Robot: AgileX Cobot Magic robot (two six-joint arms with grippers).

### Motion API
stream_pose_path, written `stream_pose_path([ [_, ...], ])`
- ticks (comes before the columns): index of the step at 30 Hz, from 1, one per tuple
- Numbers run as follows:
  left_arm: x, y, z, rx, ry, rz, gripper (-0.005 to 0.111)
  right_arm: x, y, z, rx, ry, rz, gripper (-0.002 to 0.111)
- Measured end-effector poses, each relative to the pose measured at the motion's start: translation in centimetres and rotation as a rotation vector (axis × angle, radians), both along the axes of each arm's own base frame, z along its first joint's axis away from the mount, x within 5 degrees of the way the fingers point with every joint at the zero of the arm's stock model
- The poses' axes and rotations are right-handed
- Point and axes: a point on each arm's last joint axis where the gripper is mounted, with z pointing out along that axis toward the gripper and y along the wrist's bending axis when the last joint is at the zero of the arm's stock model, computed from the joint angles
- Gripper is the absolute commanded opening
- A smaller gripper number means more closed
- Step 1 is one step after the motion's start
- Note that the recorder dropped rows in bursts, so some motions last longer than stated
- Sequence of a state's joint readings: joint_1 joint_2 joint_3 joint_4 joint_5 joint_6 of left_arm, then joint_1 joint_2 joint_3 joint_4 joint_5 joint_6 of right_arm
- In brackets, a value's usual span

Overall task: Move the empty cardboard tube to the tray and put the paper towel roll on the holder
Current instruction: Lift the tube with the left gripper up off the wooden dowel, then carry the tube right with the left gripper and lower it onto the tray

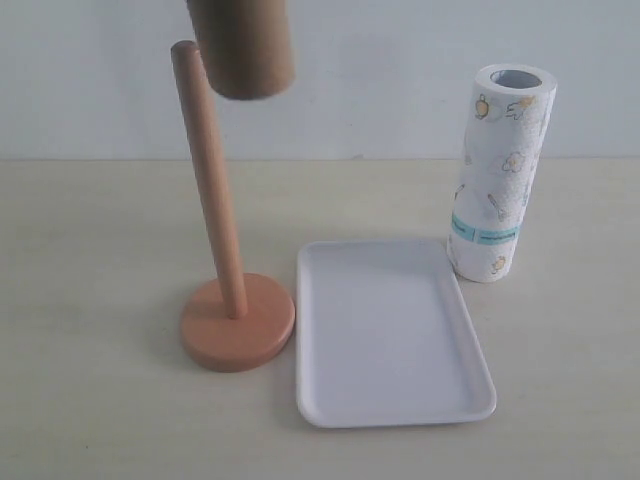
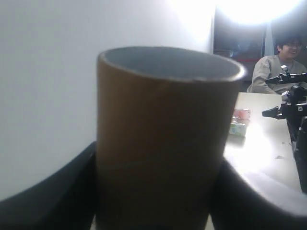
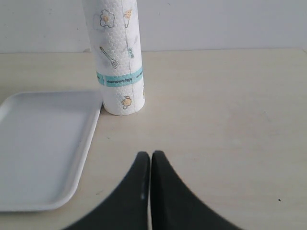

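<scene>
A pale beige table [image 1: 100,420] runs back to a plain white wall [image 1: 400,60], and above it the empty cardboard tube [image 1: 241,45] is up in the air, upright, clamped in my left pincer [image 2: 153,206]. Its dark fingers [image 2: 53,191] press on either side of the tube's brown wall, and the grey-lined open end shows in my left wrist view. In the exterior view the tube's lower end sits right beside the rounded top of the holder [image 1: 215,200]; I cannot tell whether they touch. The holder's disc base [image 1: 237,325] rests on the table just beside the tray [image 1: 380,420], which lies flat. The paper towel roll [image 1: 500,170] stands upright at the tray's far right corner, just beside its rim. My right pincer [image 3: 150,191] is well above the table, pointing towards the roll, its two fingers closed against each other
</scene>
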State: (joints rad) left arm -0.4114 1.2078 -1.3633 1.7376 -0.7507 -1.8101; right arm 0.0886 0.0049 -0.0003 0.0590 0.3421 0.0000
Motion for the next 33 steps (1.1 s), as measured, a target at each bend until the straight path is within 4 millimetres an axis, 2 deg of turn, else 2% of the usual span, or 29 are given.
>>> stream_pose_path([
  [3, 0.2, -1.3, -2.2, 0.022, 0.035, 0.025, 0.004, 0.0, 0.0, 0.0, 0.000, 0.000, 0.000, 0.000],
  [9, 0.4, -3.3, -9.1, 0.137, 0.151, 0.107, 0.004, 0.0, 0.0, 0.0, 0.000, 0.000, 0.000, 0.000],
  [13, -0.2, -5.1, -13.5, 0.197, 0.222, 0.055, 0.004, 0.0, 0.0, 0.0, 0.000, 0.000, 0.000, 0.000],
  [16, -0.3, -6.6, -16.0, 0.202, 0.272, 0.022, 0.004, 0.0, 0.0, 0.0, 0.000, 0.000, 0.000, 0.000],
  [20, 0.7, -8.3, -18.1, 0.144, 0.371, 0.038, 0.004, 0.0, 0.0, 0.0, 0.000, 0.000, 0.000, 0.000],
  [26, 3.6, -9.3, -20.8, 0.009, 0.608, 0.213, 0.004, 0.0, 0.0, 0.0, 0.002, 0.000, 0.000, 0.000],
  [33, 6.4, -10.6, -22.7, 0.026, 0.756, 0.367, 0.004, 0.0, 0.0, 0.0, 0.002, 0.000, 0.000, 0.000],
])
